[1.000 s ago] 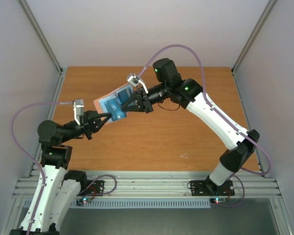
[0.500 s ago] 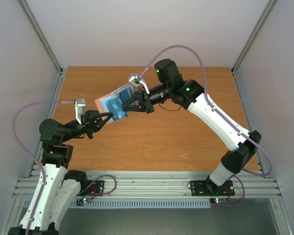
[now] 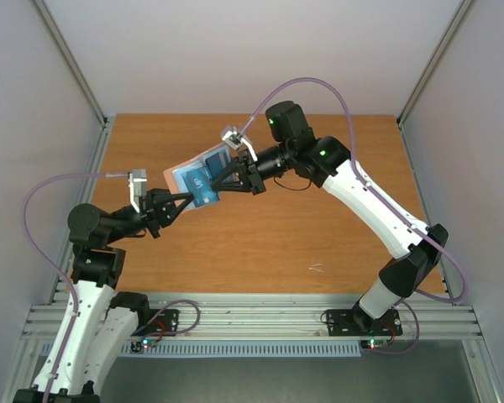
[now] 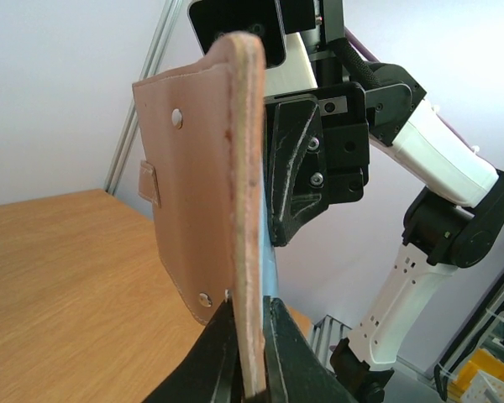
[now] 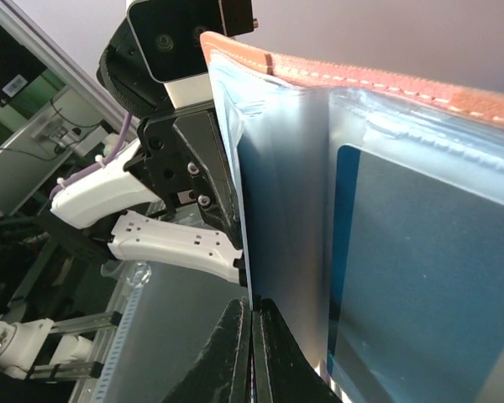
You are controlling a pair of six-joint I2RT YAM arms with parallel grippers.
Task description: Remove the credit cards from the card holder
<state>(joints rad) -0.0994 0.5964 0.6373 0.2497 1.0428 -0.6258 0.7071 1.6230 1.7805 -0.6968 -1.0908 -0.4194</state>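
Drift over the last second, top view: the right pincer (image 3: 212, 184) and its wrist camera (image 3: 233, 138) shifted slightly to the right. The card holder (image 3: 193, 178) moved the same small way with them. The left pincer (image 3: 187, 199) followed, edging right and a little farther from the arm bases. Most of this came in the first half-second, with almost no change since.

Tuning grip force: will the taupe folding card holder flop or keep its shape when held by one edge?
Likely fairly stiff: the taupe leather-like card holder stands flat, upright in the left pincer. Its glossy light-blue lining may slip.
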